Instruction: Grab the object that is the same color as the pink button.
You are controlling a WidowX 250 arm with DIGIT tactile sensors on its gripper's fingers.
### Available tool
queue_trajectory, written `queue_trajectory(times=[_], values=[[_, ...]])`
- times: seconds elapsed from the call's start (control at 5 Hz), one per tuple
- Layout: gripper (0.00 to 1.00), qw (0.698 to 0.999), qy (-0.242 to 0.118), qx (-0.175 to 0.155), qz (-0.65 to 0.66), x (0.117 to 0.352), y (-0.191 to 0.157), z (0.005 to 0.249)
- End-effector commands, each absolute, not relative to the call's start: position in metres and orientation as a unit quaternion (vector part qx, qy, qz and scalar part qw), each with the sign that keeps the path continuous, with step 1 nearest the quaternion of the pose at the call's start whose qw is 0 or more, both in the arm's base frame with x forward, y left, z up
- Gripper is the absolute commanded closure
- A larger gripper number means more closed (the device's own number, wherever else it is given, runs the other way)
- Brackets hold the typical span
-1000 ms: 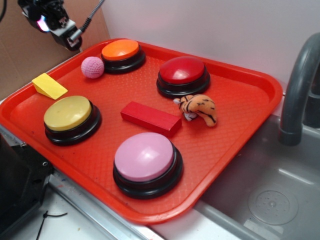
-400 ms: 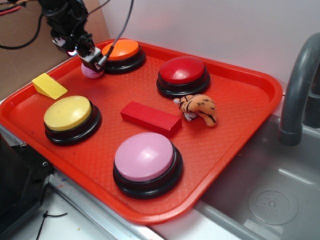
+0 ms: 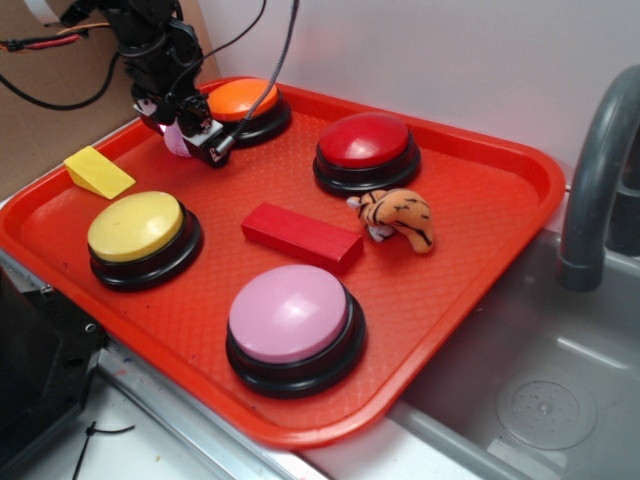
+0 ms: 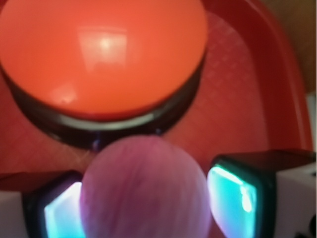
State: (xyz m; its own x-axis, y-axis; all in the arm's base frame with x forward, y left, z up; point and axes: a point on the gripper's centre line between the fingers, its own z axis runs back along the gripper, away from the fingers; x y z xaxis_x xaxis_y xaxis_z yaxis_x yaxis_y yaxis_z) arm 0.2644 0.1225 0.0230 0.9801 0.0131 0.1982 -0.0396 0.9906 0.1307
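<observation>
Pincer [image 3: 190,137] low over far-left corner of red plastic tray [image 3: 480,260], fingers [image 4: 235,198] straddling small pink crocheted ball [image 4: 144,191], just beside orange dome button [image 4: 101,54]. Contact with ball unclear; grip state cannot be told. Large pale pink dome button [image 3: 290,312] well apart, near front edge.

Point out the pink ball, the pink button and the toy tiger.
pink ball [image 4: 143,193]: wrist view, middle of its front.
pink button [image 3: 288,312]: exterior view, top of dome.
toy tiger [image 3: 400,215]: exterior view, striped back.
</observation>
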Motion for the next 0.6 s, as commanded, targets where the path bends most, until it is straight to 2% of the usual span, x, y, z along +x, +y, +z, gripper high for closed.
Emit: queue_trajectory(times=[0.0,0.2,0.4], values=[[1.0,0.991,-0.11,0.07,0.021,0.275,0.13,0.035],[1.0,0.995,-0.079,0.046,0.045,0.267,0.132,0.048],[1.0,0.995,-0.049,0.047,0.075,0.258,0.116,0.078]])
